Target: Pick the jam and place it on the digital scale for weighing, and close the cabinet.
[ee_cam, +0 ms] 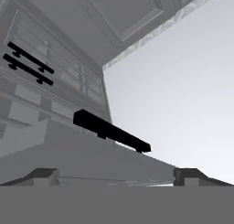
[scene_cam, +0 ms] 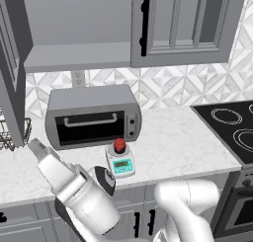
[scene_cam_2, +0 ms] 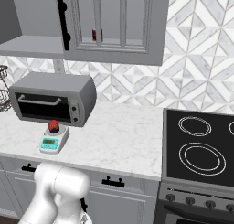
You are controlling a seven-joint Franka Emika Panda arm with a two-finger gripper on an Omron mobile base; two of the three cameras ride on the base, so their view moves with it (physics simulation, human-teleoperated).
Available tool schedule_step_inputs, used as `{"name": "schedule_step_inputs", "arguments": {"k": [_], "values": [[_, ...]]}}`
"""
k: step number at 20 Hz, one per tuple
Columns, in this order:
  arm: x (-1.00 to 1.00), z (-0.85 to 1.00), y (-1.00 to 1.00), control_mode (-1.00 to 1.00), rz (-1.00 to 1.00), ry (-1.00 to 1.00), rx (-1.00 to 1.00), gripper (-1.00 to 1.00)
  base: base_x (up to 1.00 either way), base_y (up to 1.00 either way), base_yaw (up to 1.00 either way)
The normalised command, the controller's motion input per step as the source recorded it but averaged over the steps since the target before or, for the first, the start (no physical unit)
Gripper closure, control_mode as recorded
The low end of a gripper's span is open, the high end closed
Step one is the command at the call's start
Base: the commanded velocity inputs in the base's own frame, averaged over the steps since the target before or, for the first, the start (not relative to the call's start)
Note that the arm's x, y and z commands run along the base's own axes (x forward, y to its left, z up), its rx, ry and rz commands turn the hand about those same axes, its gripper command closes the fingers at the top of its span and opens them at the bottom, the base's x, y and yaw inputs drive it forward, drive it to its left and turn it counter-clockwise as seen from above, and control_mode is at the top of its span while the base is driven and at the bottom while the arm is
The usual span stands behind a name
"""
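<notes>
While one jam [scene_cam: 119, 145] sits on the one digital scale [scene_cam: 121, 163] at centre frame on the bench [scene_cam: 168, 142], the tool [ee_cam: 116, 175] spreads its tips wide, holding nothing, by the cabinet [scene_cam: 188, 23] door's black handle [ee_cam: 111, 131]. The right base view alone shows a red can [scene_cam_2: 94, 34] behind the door.

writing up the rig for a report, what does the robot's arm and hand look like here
The arm is glossy white with rounded, cylindrical links and dark joints between them. In the hand view, the hand ends in two small dark finger tips, one near each lower corner. No cables are visible.
</notes>
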Motion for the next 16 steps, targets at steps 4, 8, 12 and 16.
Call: {"name": "schedule_step_inputs", "arguments": {"k": [4,8,12,16], "values": [[-0.87,0.05,0.58,-1.00,-0.07,-0.08,-0.07,-1.00,0.00,0.00,0.00],[-0.65,0.00,0.39,-1.00,-0.06,-0.03,-0.03,-1.00,0.00,0.00,0.00],[-0.07,0.00,0.54,-1.00,-0.02,0.11,0.00,-1.00,0.00,0.00,0.00],[0.01,-0.08,0.83,-1.00,-0.01,0.29,0.04,-1.00,0.00,0.00,0.00]]}}
